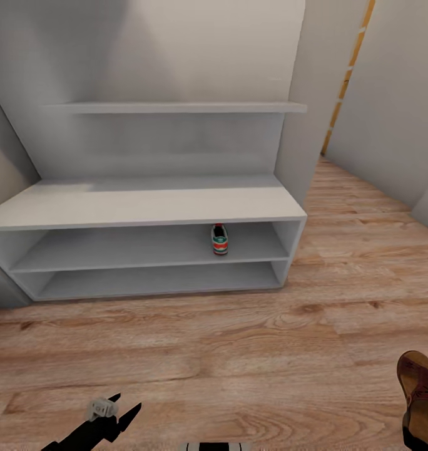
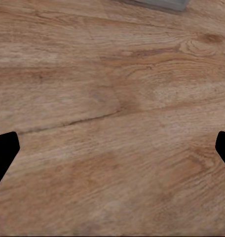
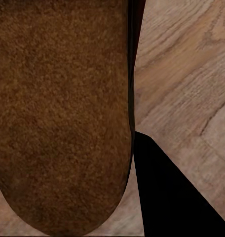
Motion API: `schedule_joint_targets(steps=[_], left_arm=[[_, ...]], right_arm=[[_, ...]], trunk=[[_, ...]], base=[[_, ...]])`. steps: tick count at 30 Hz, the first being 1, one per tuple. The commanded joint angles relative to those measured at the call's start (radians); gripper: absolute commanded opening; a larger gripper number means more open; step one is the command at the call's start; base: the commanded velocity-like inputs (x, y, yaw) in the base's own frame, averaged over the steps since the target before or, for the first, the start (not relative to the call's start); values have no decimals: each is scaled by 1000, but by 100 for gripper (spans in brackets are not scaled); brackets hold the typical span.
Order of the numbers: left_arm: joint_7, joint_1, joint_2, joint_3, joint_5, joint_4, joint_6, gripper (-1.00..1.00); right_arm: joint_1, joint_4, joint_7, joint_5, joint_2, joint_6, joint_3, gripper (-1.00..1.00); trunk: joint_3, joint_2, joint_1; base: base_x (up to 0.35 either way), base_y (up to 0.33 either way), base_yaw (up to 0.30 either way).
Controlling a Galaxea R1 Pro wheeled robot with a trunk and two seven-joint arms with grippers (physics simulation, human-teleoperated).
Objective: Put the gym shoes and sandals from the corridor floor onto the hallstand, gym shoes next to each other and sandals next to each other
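Brown leather open sandal [image 1: 420,393] at four o'clock, pinched by right gripper [image 3: 137,163]: light, flexible; best held across its stiffer sole edge.

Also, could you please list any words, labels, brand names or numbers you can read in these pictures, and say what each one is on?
There is no readable text in any view.
Gym shoe on the hallstand: green stripes and red patches, but no legible brand or number; too small to tell.
Sandal: plain brown leather, no marking visible.
Corridor floor: wood grain alone.
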Motion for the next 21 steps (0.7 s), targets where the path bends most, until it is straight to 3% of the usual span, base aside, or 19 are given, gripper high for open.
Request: schedule_joint_targets(steps=[1,12,21], left_arm=[[-5,-1,0,2,3,2,-2,100],[-5,-1,0,2,3,2,-1,100],[-5,-1,0,2,4,2,-1,100]], right_arm=[[-1,0,6,4,0,-2,-9,-100],[-1,2,6,4,1,-2,-9,-100],[-1,2,6,4,1,-2,-9,-100]], trunk=[[-1,0,0],[-1,0,0],[-1,0,0]], base=[[-143,290,0],[-136,291,0],[-4,302,0]])
